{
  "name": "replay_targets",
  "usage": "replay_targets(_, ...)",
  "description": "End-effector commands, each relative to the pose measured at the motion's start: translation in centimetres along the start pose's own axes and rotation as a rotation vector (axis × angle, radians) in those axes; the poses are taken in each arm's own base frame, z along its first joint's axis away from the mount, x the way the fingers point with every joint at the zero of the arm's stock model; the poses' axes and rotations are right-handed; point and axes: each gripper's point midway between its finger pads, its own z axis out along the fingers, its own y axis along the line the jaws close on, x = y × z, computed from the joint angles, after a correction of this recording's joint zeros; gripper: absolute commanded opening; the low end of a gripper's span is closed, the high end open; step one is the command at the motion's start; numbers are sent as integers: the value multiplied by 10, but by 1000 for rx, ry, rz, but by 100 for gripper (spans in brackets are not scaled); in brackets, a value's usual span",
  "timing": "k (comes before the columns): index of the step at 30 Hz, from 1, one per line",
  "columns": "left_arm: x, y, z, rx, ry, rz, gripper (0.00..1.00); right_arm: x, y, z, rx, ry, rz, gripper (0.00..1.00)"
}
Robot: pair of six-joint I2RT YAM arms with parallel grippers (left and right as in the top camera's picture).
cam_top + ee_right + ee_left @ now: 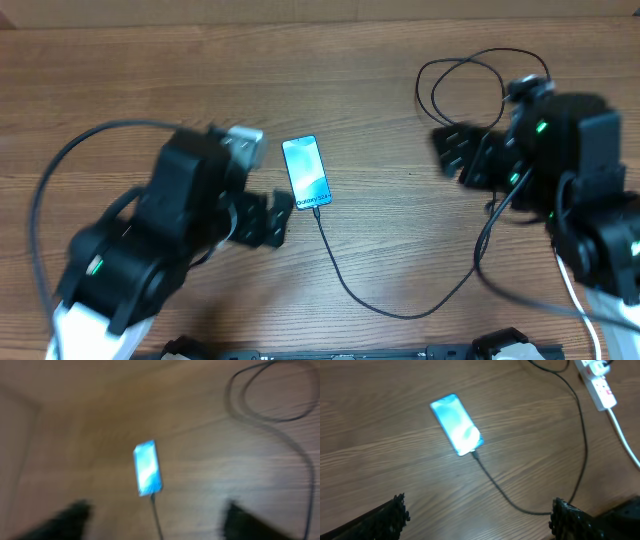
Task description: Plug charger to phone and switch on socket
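Note:
The phone lies on the wooden table with its blue screen lit. It also shows in the left wrist view and, blurred, in the right wrist view. The black charger cable is plugged into the phone's near end, curves right and loops at the back. The socket is mostly hidden under my right arm overhead; its white end with red marks shows in the left wrist view. My left gripper is open and empty, just left of the phone. My right gripper is open and empty, well right of the phone.
The socket's thick white cord runs off toward the right edge. The same black cable lies curved on the table in the left wrist view. A dark bar lines the table's front edge.

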Motion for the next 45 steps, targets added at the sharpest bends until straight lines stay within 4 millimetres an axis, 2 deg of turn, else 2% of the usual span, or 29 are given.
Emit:
replay_targets(1, 1, 17, -30, -91, -96, -24, 98, 16, 19, -4, -40, 46, -72, 100)
replay_targets(5, 13, 29, -59, -133, -161, -33, 99, 40, 19, -4, 7, 115, -119, 100)
replay_targets(10, 30, 38, -79, -153, -199, -21, 100, 61, 7, -11, 97, 132, -152, 100)
replay_targets(15, 42, 41, -76, -158, -184, -13, 100, 84, 5, -18, 53, 105, -212, 100)
replay_targets(20, 45, 43, -64, -168, -151, -15, 99, 103, -9, -29, 37, 96, -222, 100)
replay_targets(26, 46, 44, -57, -174, -126, -14, 100, 109, -15, -33, 53, 118, -226, 100)
replay_targets(41, 46, 44, -57, -174, -126, -14, 99, 109, -15, -32, 53, 119, -226, 100)
replay_targets(45, 49, 34, -59, -135, -127, 26, 99, 109, -15, -32, 54, 119, -226, 100)
